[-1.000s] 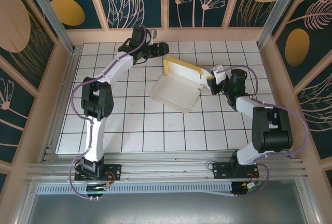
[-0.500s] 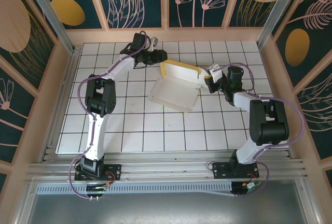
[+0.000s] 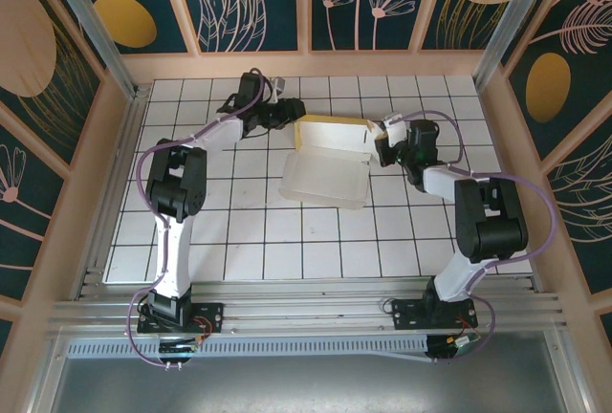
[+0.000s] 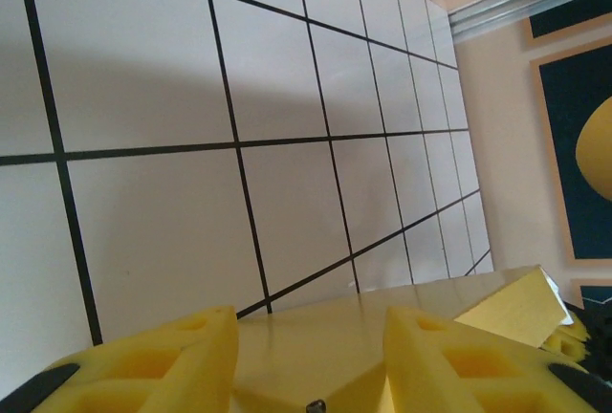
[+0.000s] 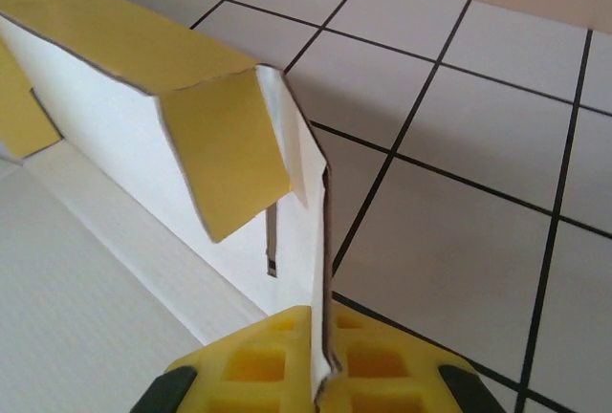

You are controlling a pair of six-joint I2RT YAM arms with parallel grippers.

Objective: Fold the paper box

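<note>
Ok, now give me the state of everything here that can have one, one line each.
paper box: partly folded, white panel lying flat, yellow-backed far wall raised.
left tool: open, fingers apart over the box's yellow card at its far left corner.
right tool: shut, pinching the thin edge of the box's right end flap.

Both arms stretch forward and bend inward toward each other, the left gripper (image 3: 293, 112) with jaws apart, the right gripper (image 3: 383, 141) clamped on the paper box (image 3: 325, 176).
</note>
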